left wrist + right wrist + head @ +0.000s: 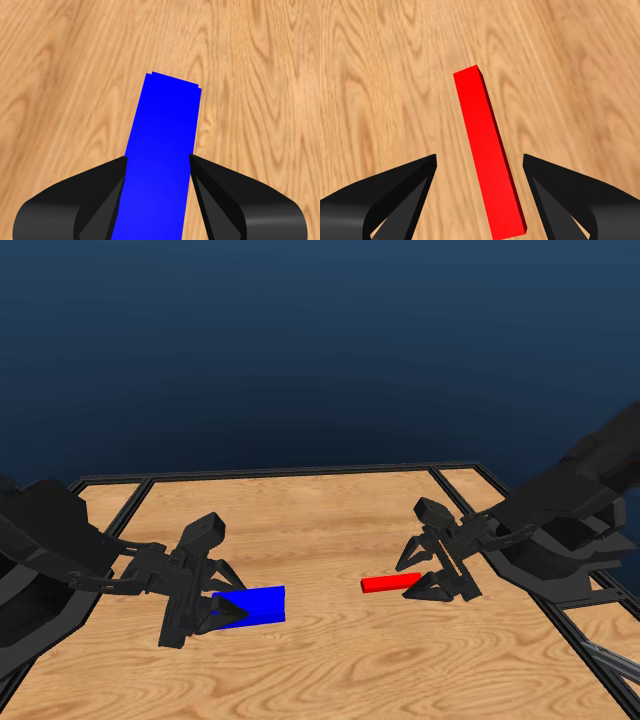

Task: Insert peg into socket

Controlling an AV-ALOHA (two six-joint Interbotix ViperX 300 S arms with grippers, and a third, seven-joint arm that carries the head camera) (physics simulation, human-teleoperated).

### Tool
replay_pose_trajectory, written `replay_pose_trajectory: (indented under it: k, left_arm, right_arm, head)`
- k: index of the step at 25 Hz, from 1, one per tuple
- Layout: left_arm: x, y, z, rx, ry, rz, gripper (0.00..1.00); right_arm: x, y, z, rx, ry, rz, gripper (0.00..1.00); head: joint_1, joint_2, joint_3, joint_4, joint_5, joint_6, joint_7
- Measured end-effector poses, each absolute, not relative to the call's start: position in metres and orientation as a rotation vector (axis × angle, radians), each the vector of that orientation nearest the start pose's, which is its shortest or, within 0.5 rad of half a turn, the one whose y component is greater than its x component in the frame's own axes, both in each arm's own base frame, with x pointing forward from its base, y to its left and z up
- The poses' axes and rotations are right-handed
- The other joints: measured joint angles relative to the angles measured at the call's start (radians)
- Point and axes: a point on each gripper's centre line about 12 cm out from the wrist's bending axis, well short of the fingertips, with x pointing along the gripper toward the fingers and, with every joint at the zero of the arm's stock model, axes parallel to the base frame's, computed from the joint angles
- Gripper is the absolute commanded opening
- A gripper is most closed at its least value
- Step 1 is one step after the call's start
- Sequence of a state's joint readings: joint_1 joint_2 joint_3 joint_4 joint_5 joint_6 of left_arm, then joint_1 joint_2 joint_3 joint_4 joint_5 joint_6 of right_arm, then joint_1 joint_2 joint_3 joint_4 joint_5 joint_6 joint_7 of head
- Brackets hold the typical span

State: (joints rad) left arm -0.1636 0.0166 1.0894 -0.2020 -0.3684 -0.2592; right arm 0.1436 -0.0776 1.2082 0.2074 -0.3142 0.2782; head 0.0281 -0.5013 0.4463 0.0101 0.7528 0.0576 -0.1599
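Note:
The blue socket (pixel 255 603) lies on the wooden table left of centre. My left gripper (pixel 225 610) is at its left end, and in the left wrist view both jaws press against the sides of the socket (pixel 165 150), so it is shut on it. The red peg (pixel 388 583) lies flat on the table right of centre. My right gripper (pixel 425 575) straddles the peg's right end. In the right wrist view the peg (pixel 485 145) runs between the jaws with a gap on each side, so that gripper is open.
The wooden table (pixel 330 520) has a dark metal frame along its far edge and sides. Bare wood lies between the socket and the peg. Both arm bodies bulk at the left and right edges of the head view.

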Motion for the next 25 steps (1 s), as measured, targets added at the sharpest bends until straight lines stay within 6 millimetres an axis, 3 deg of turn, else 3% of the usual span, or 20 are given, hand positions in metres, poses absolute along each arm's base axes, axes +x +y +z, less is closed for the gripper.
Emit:
replay_pose_trajectory:
  k: [2, 3, 4, 5, 9, 19, 25]
  left_arm:
    - [0.283, -0.038, 0.078, -0.339, 0.744, 0.08, 0.0]
    - [0.283, -0.038, 0.078, -0.339, 0.743, 0.08, 0.0]
    - [0.283, -0.038, 0.078, -0.339, 0.743, 0.079, 0.0]
    - [0.283, -0.038, 0.078, -0.339, 0.743, 0.079, 0.0]
    - [0.284, -0.038, 0.078, -0.337, 0.745, 0.079, 0.0]
    - [0.284, -0.038, 0.079, -0.331, 0.748, 0.077, 0.0]
    - [0.284, -0.038, 0.08, -0.327, 0.751, 0.076, 0.0]
  right_arm:
    - [0.239, 0.027, 0.067, 0.368, 0.85, -0.13, 1.0]
    - [0.238, 0.027, 0.066, 0.366, 0.859, -0.133, 0.95]
    - [0.238, 0.026, 0.065, 0.363, 0.861, -0.133, 0.29]
    - [0.237, 0.022, 0.064, 0.357, 0.869, -0.146, 0.0]
    - [0.238, 0.017, 0.064, 0.34, 0.898, -0.149, 0.0]
    - [0.251, 0.015, 0.07, 0.267, 1.053, -0.119, 0.0]
    - [0.265, 0.025, 0.077, 0.17, 1.17, -0.111, 0.0]
  head:
    - [-0.008, 0.0, 0.0, -0.003, 0.007, -0.003, -0.014]
    - [-0.011, 0.0, 0.0, -0.005, 0.01, -0.005, -0.021]
    - [-0.015, 0.0, 0.0, -0.007, 0.013, -0.007, -0.027]
    - [-0.018, 0.0, 0.0, -0.009, 0.016, -0.009, -0.031]
    - [-0.025, 0.0, 0.0, -0.011, 0.022, -0.013, -0.037]
    - [-0.021, -0.01, 0.001, -0.006, 0.02, -0.007, -0.017]
    - [-0.014, -0.018, 0.001, -0.003, 0.017, -0.004, -0.005]
